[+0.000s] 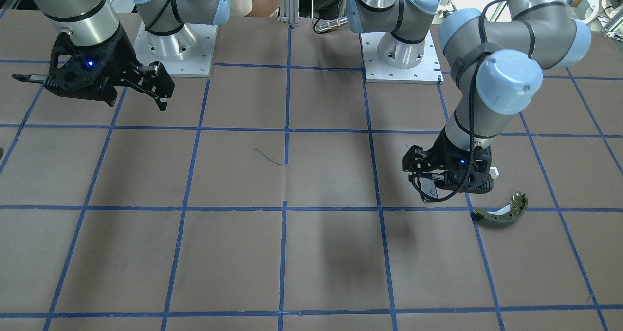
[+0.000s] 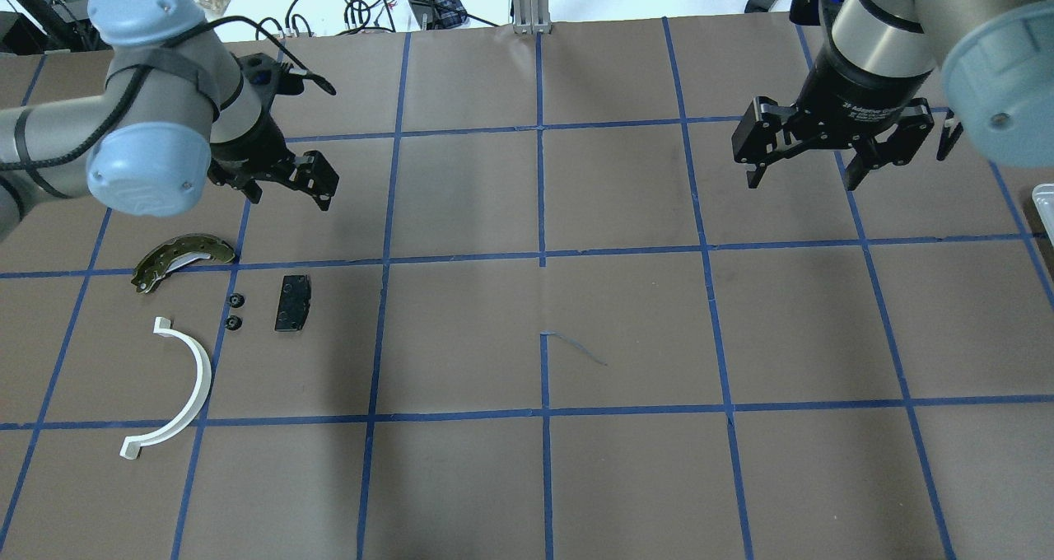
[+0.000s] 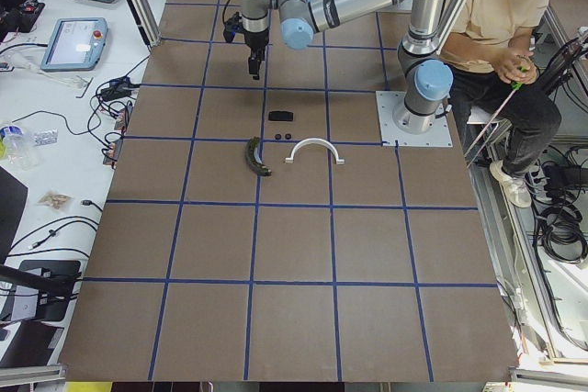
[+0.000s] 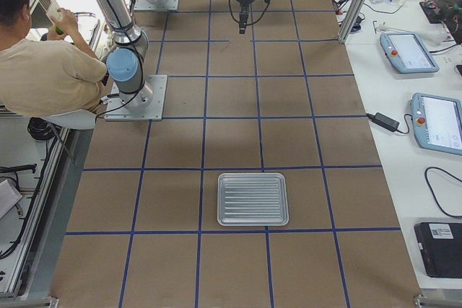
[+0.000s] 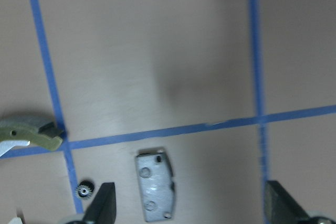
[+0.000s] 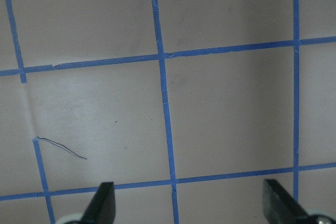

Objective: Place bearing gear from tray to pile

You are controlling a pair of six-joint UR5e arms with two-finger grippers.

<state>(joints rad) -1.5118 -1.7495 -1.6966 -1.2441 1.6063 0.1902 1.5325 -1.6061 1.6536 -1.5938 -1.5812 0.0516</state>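
Observation:
Two small black bearing gears (image 2: 236, 300) (image 2: 233, 323) lie on the table in the pile, between the olive-green brake shoe (image 2: 183, 259), the black pad (image 2: 293, 302) and the white half-ring (image 2: 177, 387). My left gripper (image 2: 288, 191) is open and empty, hovering just beyond the pile. In its wrist view the pad (image 5: 156, 184), one gear (image 5: 85, 188) and the brake shoe's end (image 5: 29, 132) lie below the open gripper (image 5: 194, 211). The ribbed metal tray (image 4: 253, 198) looks empty. My right gripper (image 2: 801, 183) is open and empty above bare table (image 6: 191, 208).
Brown paper with blue tape grid lines covers the table. The two arm bases (image 1: 175, 44) (image 1: 401, 53) stand at the robot's edge. A person (image 3: 514, 34) sits beside the robot. Cables and tablets lie beyond the far table edge (image 2: 395, 0).

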